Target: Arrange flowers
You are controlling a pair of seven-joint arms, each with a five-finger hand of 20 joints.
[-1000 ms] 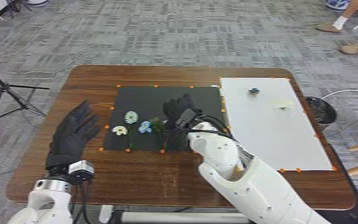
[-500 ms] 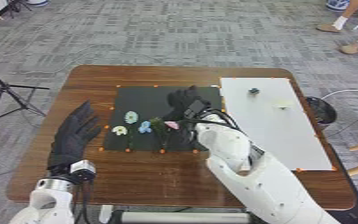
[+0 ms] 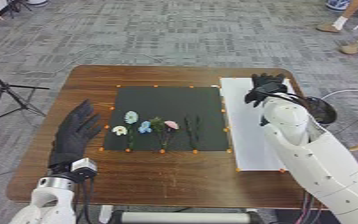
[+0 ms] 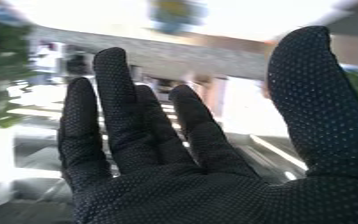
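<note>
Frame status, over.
Left hand open, beside black mat. Right hand open, over white sheet. Flowers on mat. Right arm partly covers sheet.

Table (image 3: 158,177) brown, wood-grained. Mat (image 3: 162,100), mid-frame: black, orange markers (image 3: 195,151) at edges. Sheet (image 3: 257,155), right of frame: white. Flowers, left to right in lower mat: white bloom (image 3: 119,130), yellowish centre; pale blue bloom (image 3: 131,117); stronger blue bloom (image 3: 145,127); pink bloom (image 3: 171,124). Stems (image 3: 130,143) dark green. Left hand (image 3: 71,140), left of frame: black. Right hand (image 3: 266,89), upper right: black; right wrist view shows glove (image 4: 202,200) finely stippled paler. Floor (image 3: 184,35): mottled grey blocks.
</note>
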